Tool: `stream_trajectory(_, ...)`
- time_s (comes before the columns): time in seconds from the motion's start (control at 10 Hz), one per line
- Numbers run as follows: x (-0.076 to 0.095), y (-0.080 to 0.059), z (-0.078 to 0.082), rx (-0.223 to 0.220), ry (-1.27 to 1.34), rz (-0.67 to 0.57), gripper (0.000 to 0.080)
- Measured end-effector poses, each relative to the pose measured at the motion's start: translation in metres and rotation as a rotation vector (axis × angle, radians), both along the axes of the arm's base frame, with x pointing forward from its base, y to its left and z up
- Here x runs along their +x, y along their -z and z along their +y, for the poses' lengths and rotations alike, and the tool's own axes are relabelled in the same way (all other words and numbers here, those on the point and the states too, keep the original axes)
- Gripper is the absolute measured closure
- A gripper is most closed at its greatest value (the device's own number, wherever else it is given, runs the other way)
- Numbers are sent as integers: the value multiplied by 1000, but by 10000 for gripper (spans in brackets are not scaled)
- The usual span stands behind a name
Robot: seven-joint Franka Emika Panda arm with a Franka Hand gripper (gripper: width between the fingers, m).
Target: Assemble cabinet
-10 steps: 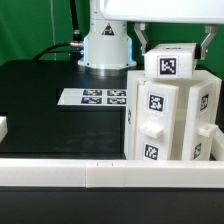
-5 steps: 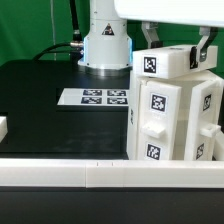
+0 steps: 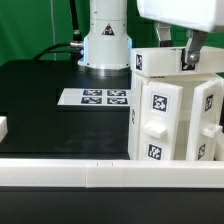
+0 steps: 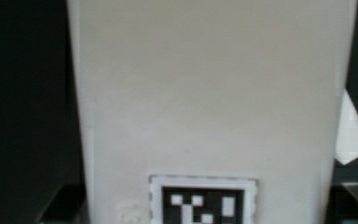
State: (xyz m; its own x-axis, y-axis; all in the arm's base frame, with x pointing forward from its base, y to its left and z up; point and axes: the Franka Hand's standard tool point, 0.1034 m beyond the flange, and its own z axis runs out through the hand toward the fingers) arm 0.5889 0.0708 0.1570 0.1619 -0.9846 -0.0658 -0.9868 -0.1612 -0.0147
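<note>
In the exterior view we see the cabinet body (image 3: 172,122) standing upright on the black desk (image 3: 50,95), toward the exterior view's right; it is a tall white piece, and its faces carry square black-and-white tags; a smaller white block (image 3: 175,60) sits across its top, touching it, with one tag at the corner toward the exterior view's left. The gripper (image 3: 170,62) reaches down from above onto this block; one dark finger (image 3: 189,55) lies against the block's front face, and a second shows at its upper edge; we judge the fingers to be clasped around the block, one on each side. Behind stands the arm's white base (image 3: 106,45); the marker board (image 3: 97,97) lies flat on the desk in front of it, reaching the cabinet body's edge in the exterior view; a white rail (image 3: 60,173) runs along the near edge of the desk. In the wrist view we see the block (image 4: 202,100) as a broad white face filling most of the picture, with one tag (image 4: 204,205) at its end; the fingers are not clear there.
</note>
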Motion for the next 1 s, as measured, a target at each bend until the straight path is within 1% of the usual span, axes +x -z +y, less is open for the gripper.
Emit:
stream_trajectory(0.2, 0, 0, 2, 5, 86, 5, 245)
stream_trajectory(0.3, 0, 0, 2, 4, 62, 4, 158)
stream_trajectory(0.4, 0, 0, 3, 4, 61, 4, 158)
stream_trajectory(0.5, 0, -2, 3, 6, 35, 4, 28)
stream_trajectory(0.6, 2, -7, 4, 16, 30, -7, 28)
stream_trajectory(0.7, 4, -13, 5, 22, 17, -19, 4)
stream_trajectory(0.8, 5, -19, 6, 35, 14, -29, 0)
stream_trajectory(1.0, 5, -19, 7, 37, -30, -32, 2)
